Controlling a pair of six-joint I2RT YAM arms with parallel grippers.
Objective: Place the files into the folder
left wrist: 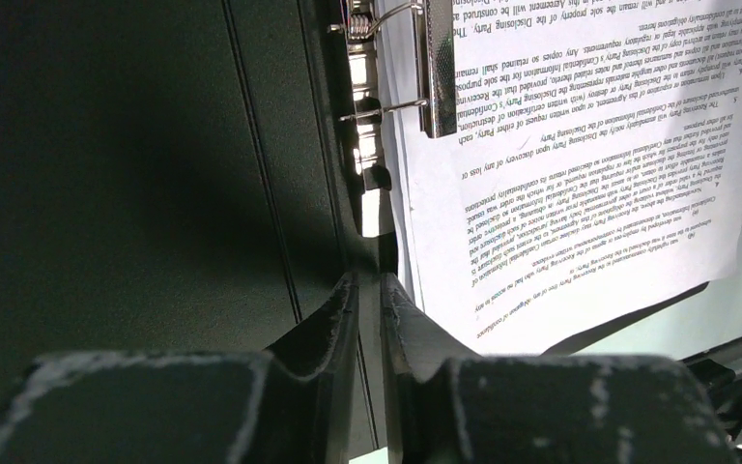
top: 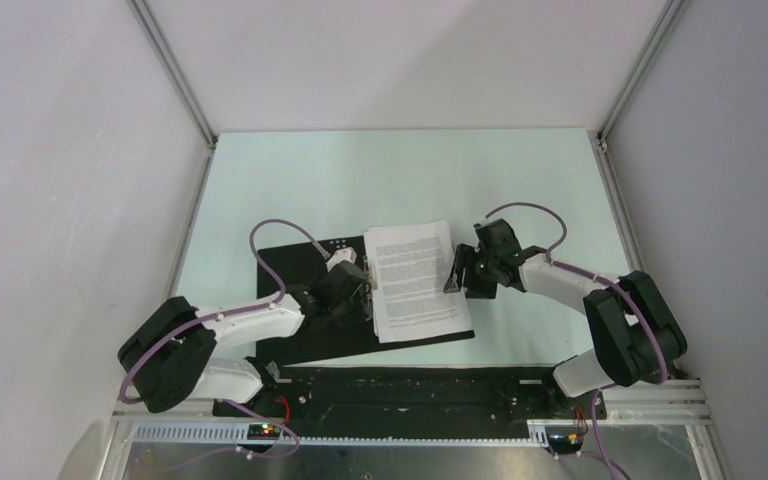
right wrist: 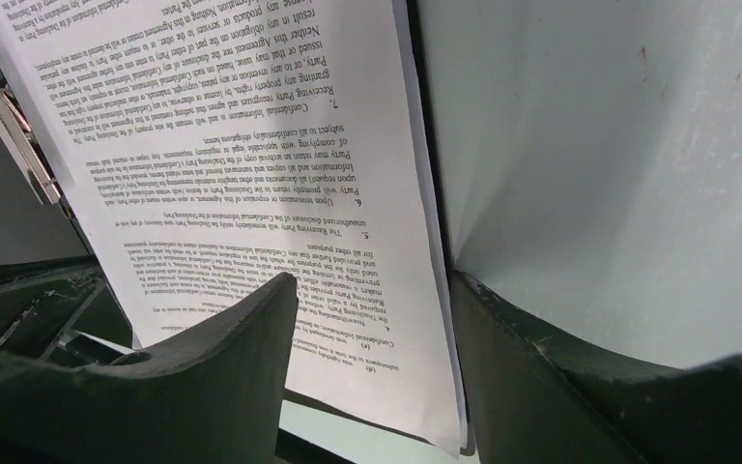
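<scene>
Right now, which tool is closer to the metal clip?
Left. The left tool sits right at the clip, by the papers' left edge; the right tool is across the papers, at their right edge.

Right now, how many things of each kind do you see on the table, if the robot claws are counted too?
Flat black open folder: 1
Stack of white printed paper sheets: 1
Silver metal clip: 1
Black robot claws: 2 (left claw, right claw)
Total: 5
</scene>
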